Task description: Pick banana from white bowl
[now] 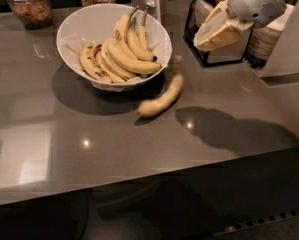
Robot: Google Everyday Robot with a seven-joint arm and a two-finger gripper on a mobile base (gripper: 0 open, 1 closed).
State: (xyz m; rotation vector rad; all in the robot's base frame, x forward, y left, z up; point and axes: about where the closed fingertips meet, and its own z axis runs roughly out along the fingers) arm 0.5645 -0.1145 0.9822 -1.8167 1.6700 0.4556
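Banana [161, 100] diagonal beside white bowl [86, 24], stem upper-right; pincer [211, 36] top-right

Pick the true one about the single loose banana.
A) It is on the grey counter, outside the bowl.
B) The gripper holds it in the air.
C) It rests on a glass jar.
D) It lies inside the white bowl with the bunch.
A. The banana lies on the grey counter just right of the white bowl, while the gripper hangs up to the right, apart from it.
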